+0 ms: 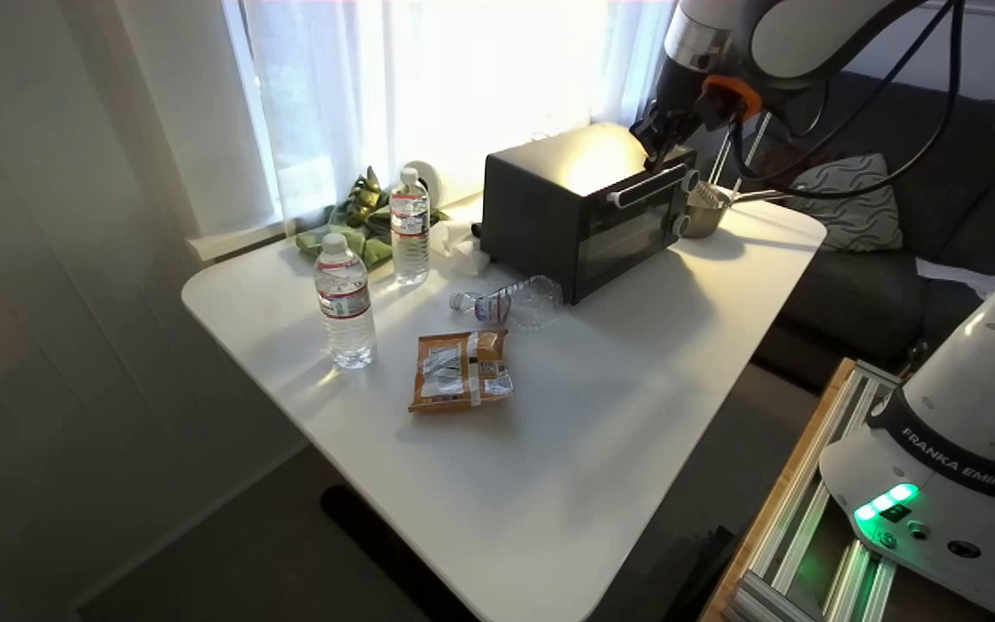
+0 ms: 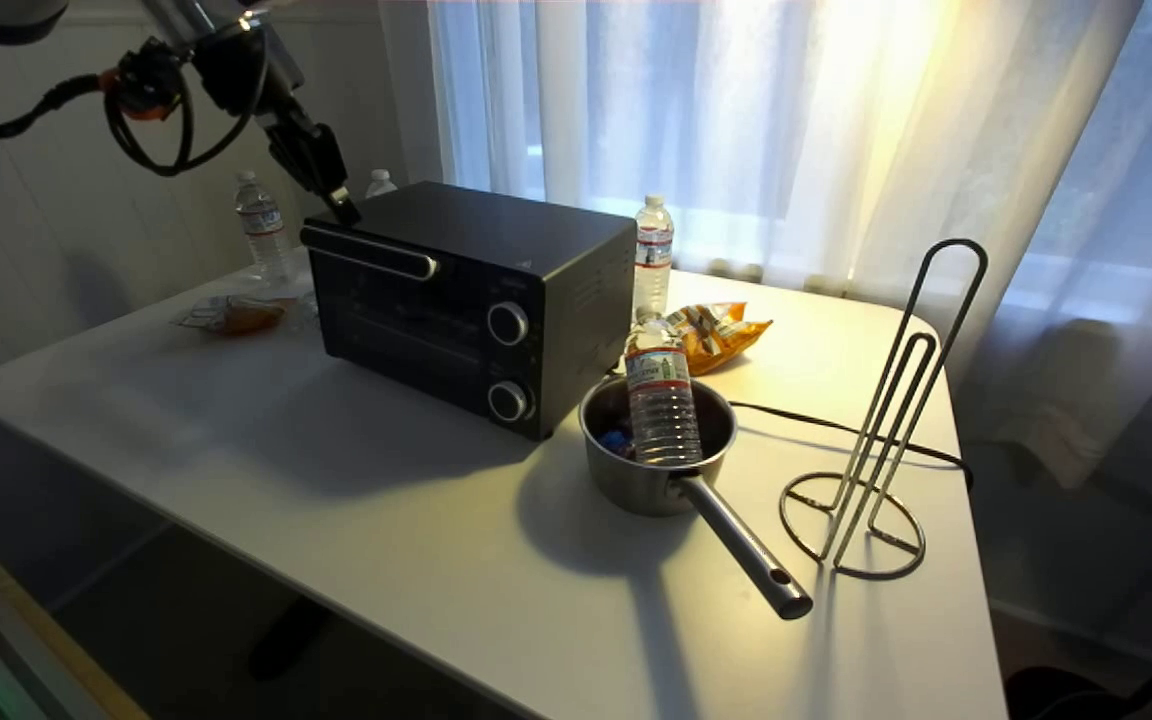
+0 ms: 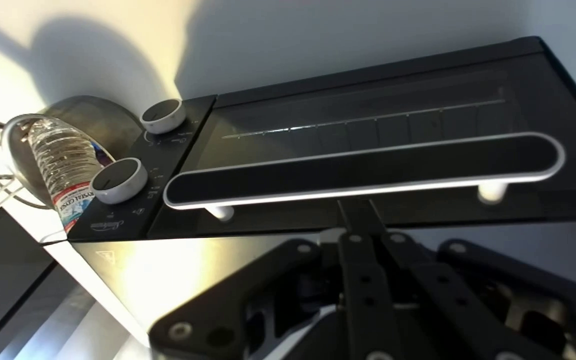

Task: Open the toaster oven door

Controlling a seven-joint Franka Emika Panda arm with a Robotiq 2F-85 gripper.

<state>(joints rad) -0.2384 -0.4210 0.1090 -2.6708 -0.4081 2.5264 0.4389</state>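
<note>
Standing closed: toaster oven door (image 3: pixel 368 125), with gripper (image 3: pixel 361 209) at its handle (image 3: pixel 363 170)

Resting on the white table (image 1: pixel 610 406), the toaster oven (image 2: pixel 466 310) stands upright with its back toward the curtain (image 2: pixel 786 130). The door forms the dark front panel and sits level with the front face around it. The handle runs along the door's top edge and is carried on two white posts (image 3: pixel 491 192).

The gripper reaches over the oven top from above. Its two fingers (image 3: pixel 360 265) are closed against each other. In the wrist view, the tips end at the handle edge nearest the oven top, roughly midway between the posts. Contact between tips and handle cannot be determined.

An upper control knob (image 2: pixel 508 324) and a lower control knob (image 2: pixel 508 401) are set to one side of the door. Just beside that end stands a saucepan (image 2: pixel 636 490) holding a tilted bottle (image 2: pixel 666 400). Behind it, an orange packet (image 2: pixel 721 340) lies beside an upright bottle (image 2: pixel 652 255). A wire stand (image 2: pixel 876 435) is placed beyond the saucepan.

At the opposite end, in an exterior view, a clear bottle (image 1: pixel 506 304) lies on its side just beside the oven's front corner. An orange-brown packet (image 1: pixel 463 371) lies near it. Farther out stand a nearer water bottle (image 1: pixel 345 302) and a farther water bottle (image 1: pixel 410 226), the latter next to a crumpled green package (image 1: pixel 368 226). The robot base (image 1: pixel 947 458) stands apart from the table, its green indicator (image 1: pixel 886 501) lit.
</note>
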